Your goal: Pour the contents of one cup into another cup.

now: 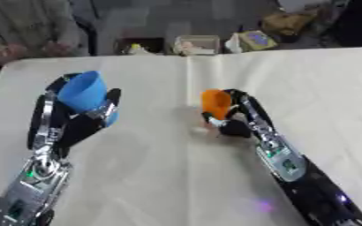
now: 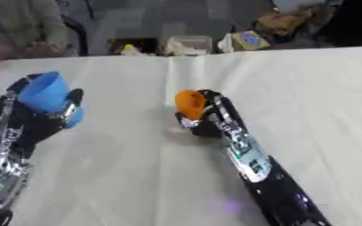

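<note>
Both cups are in my grip, so pickup looks done. My left robot hand (image 1: 76,119) is curled round the blue cup (image 1: 88,96), mouth roughly upward, held above the surface (image 1: 168,176). My right robot hand (image 1: 229,121) is clamped on the orange cup (image 1: 215,102), low near the surface's middle, tilted w/ its opening toward the left. Cups are apart, not lined up. Can't see contents. Left, imo: bring rims together, tip, pour.

Cream table (image 1: 176,185); beyond its far edge, clear box (image 1: 197,44), purple-topped object (image 1: 255,40).
</note>
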